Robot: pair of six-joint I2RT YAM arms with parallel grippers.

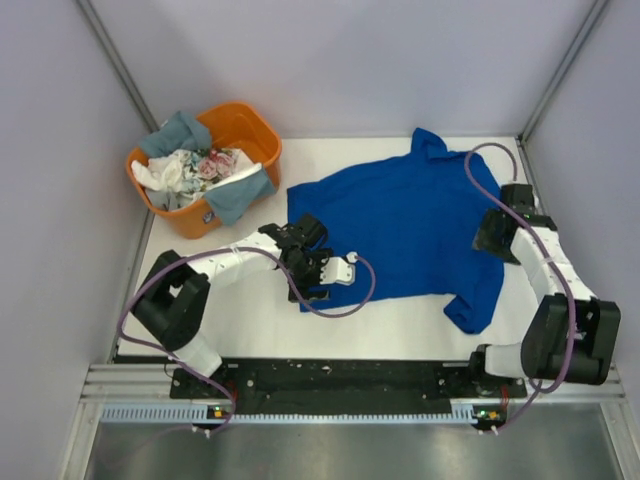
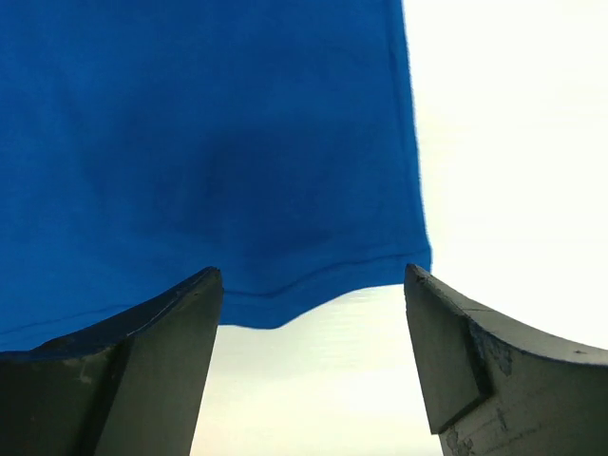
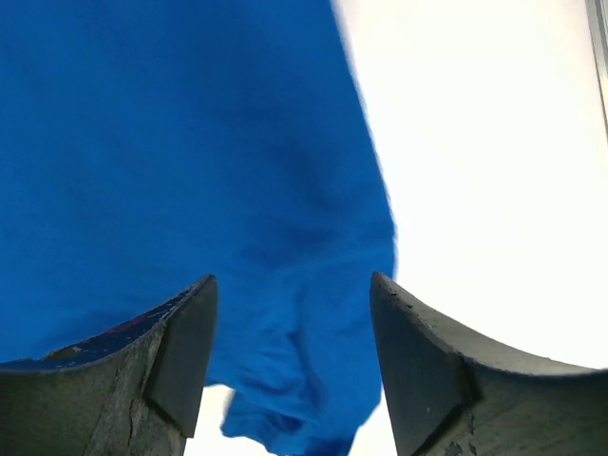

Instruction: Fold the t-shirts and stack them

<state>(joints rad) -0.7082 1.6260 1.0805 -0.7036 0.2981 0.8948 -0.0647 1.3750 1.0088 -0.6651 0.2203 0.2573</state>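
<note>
A royal blue t-shirt (image 1: 410,225) lies spread on the white table, plain side up, one sleeve at the back and one at the front right. My left gripper (image 1: 308,262) is open over its left hem corner; the left wrist view shows the hem (image 2: 285,304) just beyond the open fingers (image 2: 161,361). My right gripper (image 1: 497,232) is open at the shirt's right edge; the right wrist view shows a bunched sleeve (image 3: 294,380) between the fingers (image 3: 418,370). Other shirts, grey-blue, white and floral (image 1: 195,165), sit piled in the tub.
An orange plastic tub (image 1: 255,135) stands at the back left of the table (image 1: 260,320). Grey walls close in the back and sides. A metal rail runs along the near edge under the arm bases.
</note>
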